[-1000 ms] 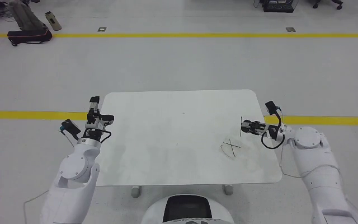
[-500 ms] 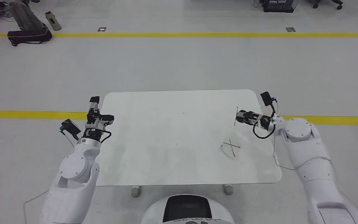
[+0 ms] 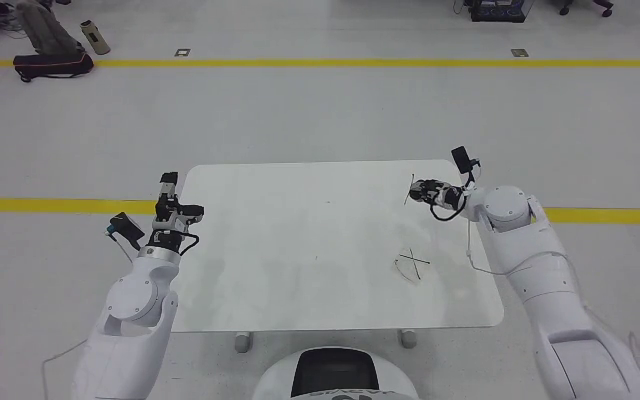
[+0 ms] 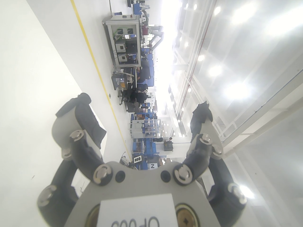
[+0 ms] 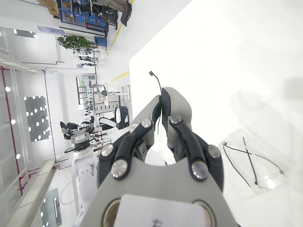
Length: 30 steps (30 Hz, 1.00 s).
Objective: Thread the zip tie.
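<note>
The right gripper [image 5: 161,95] was clamped on a black zip tie [image 5: 157,81], the thin strap pinched between its two pads; the tie's square head stuck out past the fingertips, and the other end trailed back between the fingers; seen from above, gripper and tie were over the table [image 3: 300,250], close to its far right corner, the tie clear of the tabletop. The left gripper [image 4: 142,105] was just off the table's left edge, near the far left corner; its fingers were spread wide, with nothing between them. Some loose zip ties [image 3: 411,262] lay crossed on a clear plastic sheet [image 5: 267,180] on the table, toward its near right corner; they were well apart from both grippers.
</note>
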Each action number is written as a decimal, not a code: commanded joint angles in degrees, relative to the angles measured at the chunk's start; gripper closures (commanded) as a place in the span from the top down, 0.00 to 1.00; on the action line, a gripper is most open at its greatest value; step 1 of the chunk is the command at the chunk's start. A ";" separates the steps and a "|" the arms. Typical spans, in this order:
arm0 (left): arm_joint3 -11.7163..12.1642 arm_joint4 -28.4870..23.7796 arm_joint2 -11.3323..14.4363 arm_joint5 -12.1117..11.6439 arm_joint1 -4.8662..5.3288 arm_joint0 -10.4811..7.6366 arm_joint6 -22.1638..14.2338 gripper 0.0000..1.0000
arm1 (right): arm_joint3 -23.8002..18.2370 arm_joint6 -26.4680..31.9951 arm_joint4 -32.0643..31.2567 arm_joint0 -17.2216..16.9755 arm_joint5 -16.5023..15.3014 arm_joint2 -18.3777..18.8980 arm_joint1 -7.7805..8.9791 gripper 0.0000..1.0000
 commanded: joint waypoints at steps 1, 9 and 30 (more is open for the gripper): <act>0.00 0.00 0.00 0.00 0.00 0.00 0.00 1.00 | 0.00 0.00 0.00 0.00 0.00 0.00 0.00 0.00; 0.00 0.00 0.00 0.00 0.00 0.00 0.00 1.00 | 0.00 0.00 0.00 0.00 0.00 0.00 0.00 0.00; 0.00 0.00 0.00 0.00 0.00 0.00 0.00 1.00 | 10.56 -1.29 7.57 6.37 -4.05 -2.58 -2.06 0.00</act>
